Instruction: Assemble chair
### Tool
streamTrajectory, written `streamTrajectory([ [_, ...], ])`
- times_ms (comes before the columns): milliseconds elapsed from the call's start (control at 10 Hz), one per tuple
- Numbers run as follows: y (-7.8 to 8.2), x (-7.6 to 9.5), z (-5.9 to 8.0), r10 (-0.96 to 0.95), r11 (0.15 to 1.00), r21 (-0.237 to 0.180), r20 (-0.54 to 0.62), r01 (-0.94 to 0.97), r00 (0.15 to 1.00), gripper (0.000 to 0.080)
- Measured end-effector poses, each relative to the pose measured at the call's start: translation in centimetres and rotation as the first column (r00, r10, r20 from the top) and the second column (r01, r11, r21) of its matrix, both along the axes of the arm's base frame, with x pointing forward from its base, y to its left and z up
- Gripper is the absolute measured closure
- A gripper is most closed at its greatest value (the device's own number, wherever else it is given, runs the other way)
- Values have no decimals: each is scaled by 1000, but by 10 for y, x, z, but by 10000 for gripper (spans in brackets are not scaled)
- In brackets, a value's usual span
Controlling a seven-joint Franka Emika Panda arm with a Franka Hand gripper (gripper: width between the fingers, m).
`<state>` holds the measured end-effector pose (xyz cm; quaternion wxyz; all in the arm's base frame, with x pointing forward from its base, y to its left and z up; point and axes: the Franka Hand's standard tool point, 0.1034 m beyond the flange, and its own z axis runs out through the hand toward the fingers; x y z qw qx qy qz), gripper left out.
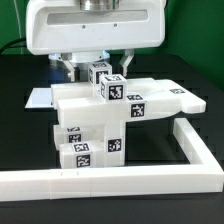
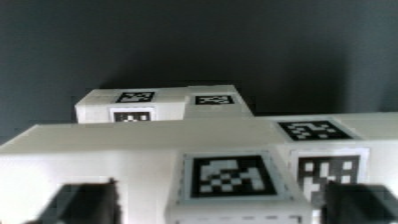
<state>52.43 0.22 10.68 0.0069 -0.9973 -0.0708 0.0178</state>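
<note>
One chunky white chair assembly point(image 1: 110, 120) is seen standing on the black worktop point(image 1: 25, 135), just inside the corner of the long white L-shaped border rail point(image 1: 150, 178). The assembly is made up of a stacked column of blocks towards the exterior view's left and a broad slab point(image 1: 150, 98) lying across its top and reaching out towards the exterior view's right. Black-and-white square tags are carried on many of its faces — on the lower blocks, on the slab's front and on its upper side. A small tagged cube point(image 1: 101, 75) is perched on top of the structure, directly beneath the robot's large glossy white wrist housing point(image 1: 95, 28).

The claw point(image 1: 97, 68) is lowered over that cube, with a finger point(image 1: 68, 68) visible on either side. In the wrist view, the two dark fingertips point(image 2: 80, 205) are seen at either side of a tagged white block point(image 2: 237, 180), spread wide apart with gaps showing between them and the block — the claw is open and nothing is gripped. Behind that block, a further tagged part point(image 2: 169, 103) of the assembly is seen against the dark worktop. A flat white sheet point(image 1: 40, 98) lies on the worktop behind the assembly, at the exterior view's left.
</note>
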Motion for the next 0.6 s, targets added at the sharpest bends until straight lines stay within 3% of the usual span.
streamTrajectory([
  [100,0,0,0,0,1000,0,0,0,1000,415],
  [200,0,0,0,0,1000,0,0,0,1000,415],
  [300,0,0,0,-7,1000,0,0,7,1000,531],
  [600,0,0,0,-87,996,-1,-1,87,996,531],
])
